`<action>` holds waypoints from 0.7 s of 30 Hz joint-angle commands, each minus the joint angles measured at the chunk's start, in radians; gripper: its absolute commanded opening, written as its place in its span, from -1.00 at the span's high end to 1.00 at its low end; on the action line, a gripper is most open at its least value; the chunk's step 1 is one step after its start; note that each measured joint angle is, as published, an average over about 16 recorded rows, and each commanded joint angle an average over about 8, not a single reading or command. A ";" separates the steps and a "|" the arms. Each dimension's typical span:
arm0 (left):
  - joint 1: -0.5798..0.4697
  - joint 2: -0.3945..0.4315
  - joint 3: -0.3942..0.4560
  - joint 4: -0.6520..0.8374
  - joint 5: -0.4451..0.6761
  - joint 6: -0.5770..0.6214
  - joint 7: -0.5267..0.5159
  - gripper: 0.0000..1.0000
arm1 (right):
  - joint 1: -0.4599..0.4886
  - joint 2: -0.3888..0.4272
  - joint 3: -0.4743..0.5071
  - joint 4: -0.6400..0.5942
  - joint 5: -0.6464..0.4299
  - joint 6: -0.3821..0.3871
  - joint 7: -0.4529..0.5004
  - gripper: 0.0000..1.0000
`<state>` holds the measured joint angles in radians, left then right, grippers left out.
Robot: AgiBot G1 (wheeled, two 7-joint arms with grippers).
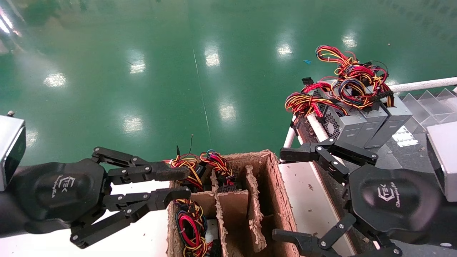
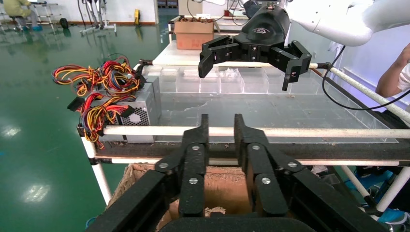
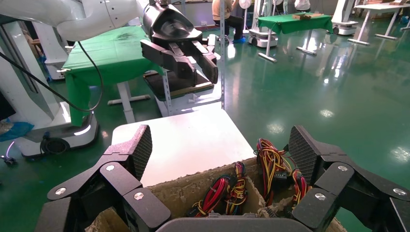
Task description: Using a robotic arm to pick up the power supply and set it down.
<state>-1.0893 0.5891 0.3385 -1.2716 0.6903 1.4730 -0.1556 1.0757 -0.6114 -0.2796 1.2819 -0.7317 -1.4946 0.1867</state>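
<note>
My right gripper [image 1: 278, 194] [image 3: 221, 145], the arm with the plain grey wrist box, hangs open and empty over the right edge of a brown carton [image 1: 250, 155]. It also shows far off in the left wrist view [image 2: 249, 67]. Power supplies stand in the carton's left compartments. Their red-yellow-blue wire bundles [image 1: 191, 225] [image 3: 217, 191] show, the grey bodies are mostly hidden, and I cannot tell which one is the task's. My left gripper [image 1: 185, 184] [image 2: 221, 121] reaches to the carton's left rim with a narrow empty gap between its fingers.
Three grey power supplies [image 1: 353, 121] [image 2: 140, 104] with tangled wires stand side by side on the corner of a white-pipe rack [image 1: 421, 85]. Clear plastic trays [image 1: 432, 103] lie to the right of them. A white table [image 1: 142, 242] bears the carton. Green floor lies beyond.
</note>
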 commanded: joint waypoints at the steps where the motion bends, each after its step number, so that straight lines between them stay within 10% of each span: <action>1: 0.000 0.000 0.000 0.000 0.000 0.000 0.000 1.00 | 0.000 0.000 0.000 0.000 0.000 0.000 0.000 -1.00; 7: 0.000 0.000 0.000 0.000 0.000 0.000 0.000 1.00 | 0.000 0.000 0.000 0.000 0.000 0.000 0.000 -1.00; 15: 0.000 0.000 0.000 0.000 0.000 0.000 0.000 -0.86 | 0.000 0.000 0.000 0.000 0.000 0.000 0.000 -1.00; 21: 0.000 0.000 0.000 0.000 0.000 0.000 0.000 -1.00 | -0.001 -0.001 -0.002 -0.001 -0.002 0.002 0.002 -1.00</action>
<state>-1.0893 0.5891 0.3386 -1.2715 0.6903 1.4731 -0.1556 1.0764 -0.6143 -0.2852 1.2802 -0.7422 -1.4871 0.1918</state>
